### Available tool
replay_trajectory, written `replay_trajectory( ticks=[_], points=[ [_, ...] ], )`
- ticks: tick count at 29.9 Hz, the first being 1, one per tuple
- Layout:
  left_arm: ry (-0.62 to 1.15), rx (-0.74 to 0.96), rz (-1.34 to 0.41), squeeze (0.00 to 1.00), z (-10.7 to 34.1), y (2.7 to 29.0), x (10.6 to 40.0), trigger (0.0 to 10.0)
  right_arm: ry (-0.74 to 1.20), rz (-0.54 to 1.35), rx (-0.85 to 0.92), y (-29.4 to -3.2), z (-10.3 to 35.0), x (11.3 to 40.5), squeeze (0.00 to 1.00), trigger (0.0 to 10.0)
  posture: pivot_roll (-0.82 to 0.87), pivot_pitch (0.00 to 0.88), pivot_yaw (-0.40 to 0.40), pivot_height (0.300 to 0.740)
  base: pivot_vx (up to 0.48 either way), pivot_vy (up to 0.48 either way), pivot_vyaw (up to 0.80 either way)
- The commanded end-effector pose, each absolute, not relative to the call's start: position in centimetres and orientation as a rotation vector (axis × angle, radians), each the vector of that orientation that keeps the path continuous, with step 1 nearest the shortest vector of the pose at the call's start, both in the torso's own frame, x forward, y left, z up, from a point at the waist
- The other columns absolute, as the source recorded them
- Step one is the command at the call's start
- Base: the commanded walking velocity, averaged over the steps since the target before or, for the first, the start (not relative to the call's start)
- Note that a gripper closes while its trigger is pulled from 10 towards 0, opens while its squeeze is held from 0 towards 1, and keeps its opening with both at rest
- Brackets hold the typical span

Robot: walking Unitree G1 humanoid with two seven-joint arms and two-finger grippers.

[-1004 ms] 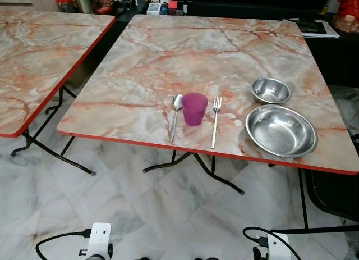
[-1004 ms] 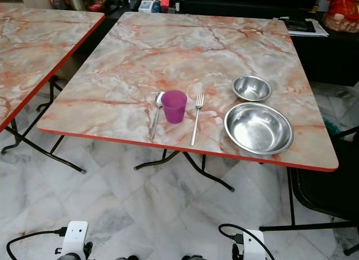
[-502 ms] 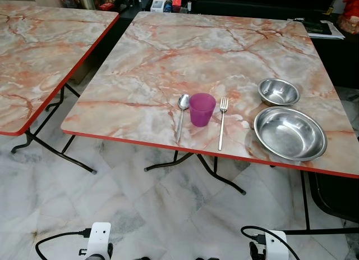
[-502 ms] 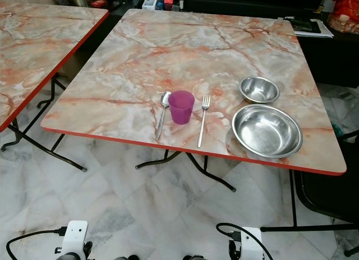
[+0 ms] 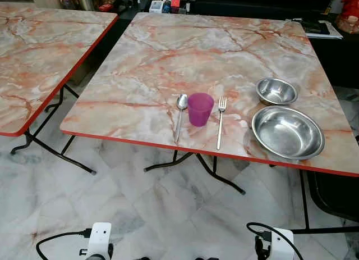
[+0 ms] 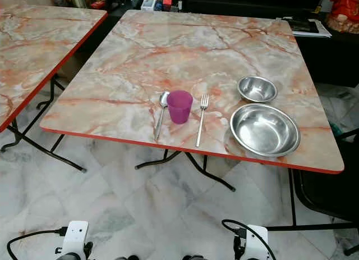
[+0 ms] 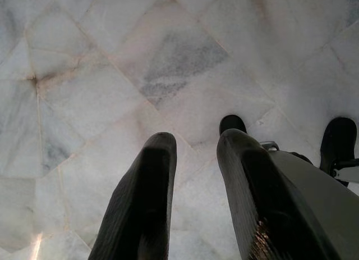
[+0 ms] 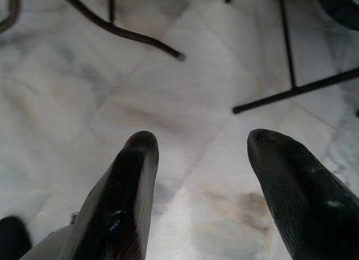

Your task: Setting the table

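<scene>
A marble-pattern table with a red edge point(image 5: 140, 80) stands before me. Near its front edge a purple plastic cup point(image 5: 200, 109) stands upright between a spoon point(image 5: 180, 115) on its left and a fork point(image 5: 220, 121) on its right. Further right lie a large steel bowl point(image 5: 288, 131) and, behind it, a small steel bowl point(image 5: 276, 90). Both arms hang low over the floor, well short of the table. My left gripper point(image 7: 196, 139) is open and holds nothing. My right gripper point(image 8: 203, 137) is open wide, also with nothing in it.
A second marble table point(image 5: 33, 52) stands to the left across a narrow gap. Folding black table legs point(image 5: 196, 164) reach onto the white tiled floor point(image 5: 140, 209). A dark chair point(image 5: 336, 192) sits at the right. Jars and boxes point(image 5: 162, 1) crowd the far side.
The whole picture has shifted a little, so the camera moved. The cup, cutlery and bowls keep their places on the table.
</scene>
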State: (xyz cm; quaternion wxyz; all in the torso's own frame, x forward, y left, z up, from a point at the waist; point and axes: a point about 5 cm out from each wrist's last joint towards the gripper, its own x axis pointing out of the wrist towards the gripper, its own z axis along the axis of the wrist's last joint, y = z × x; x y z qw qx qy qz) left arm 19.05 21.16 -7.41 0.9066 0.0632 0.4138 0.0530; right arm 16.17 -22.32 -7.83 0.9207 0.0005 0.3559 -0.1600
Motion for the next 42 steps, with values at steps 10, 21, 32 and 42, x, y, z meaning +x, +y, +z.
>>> replay_trajectory(
  ticks=[10,21,32,42],
  points=[
    [0.896,0.159,0.091,0.0,-7.8,21.7,18.3,10.0,0.393,-0.678,-0.025,-28.1,-1.7,22.1,0.0,10.0,-0.09,0.165,0.004,0.74,0.0,0.0,0.0],
    [0.909,0.158,0.082,0.0,-7.9,21.7,18.0,10.0,0.35,-0.78,-0.008,-28.4,-0.8,22.6,0.0,10.0,-0.09,0.172,0.008,0.74,0.0,0.0,0.0],
    [0.915,0.161,0.072,0.0,-7.9,21.5,18.1,10.0,0.224,-0.674,-0.066,-26.1,0.2,18.6,0.0,10.0,-0.12,0.177,0.015,0.74,0.0,0.0,0.0],
    [0.903,0.156,0.06,0.0,-7.7,21.1,18.7,10.0,0.146,-0.701,-0.079,-26.4,3.6,17.3,0.0,10.0,-0.13,0.169,0.011,0.74,0.0,0.0,0.0]
  ],
)
